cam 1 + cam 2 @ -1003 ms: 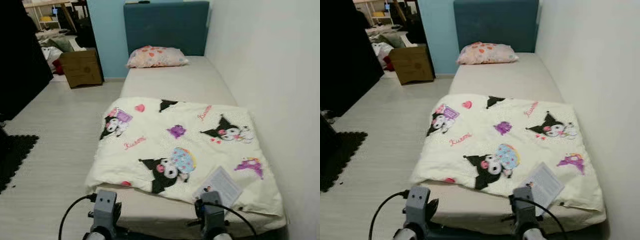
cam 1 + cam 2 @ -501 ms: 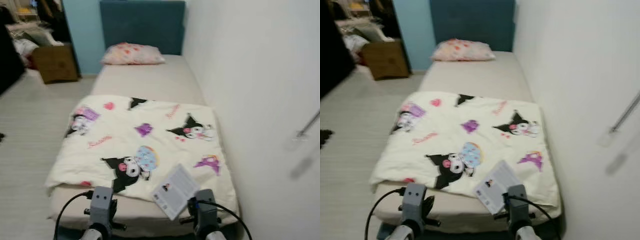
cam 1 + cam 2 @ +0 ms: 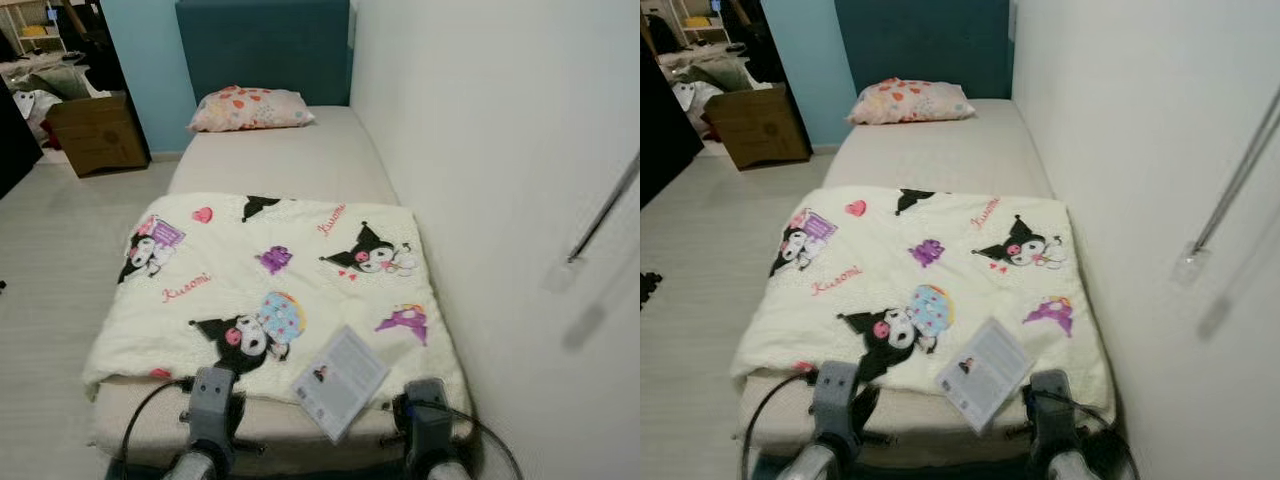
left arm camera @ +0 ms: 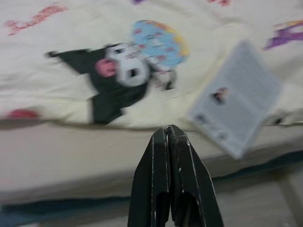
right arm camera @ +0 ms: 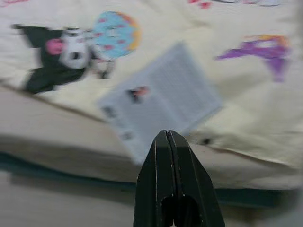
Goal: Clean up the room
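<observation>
Booklet lies face up on the near end of a cream blanket printed with cartoon figures, its lower corner hanging just past the blanket's folded edge toward the foot of the bed. Its print is too small and blurred to read in any view; a small dark picture on the page is all that can be made out. Both wrist views are soft with blur, so the blanket's edge and the mattress side below it show only as pale bands. The blanket covers the nearer half of the mattress, while a flowered pillow rests at the far end against a dark blue headboard. A cardboard box stands on the floor to the left of the bed, and the clutter behind it is cut off by the frame. Both arms are cut off at the bottom of the head views, held low before the foot of the bed. The left gripper points at the mattress edge below the blanket, fingers pressed together on nothing. The right gripper points at the booklet's near corner, fingers likewise closed and empty.
</observation>
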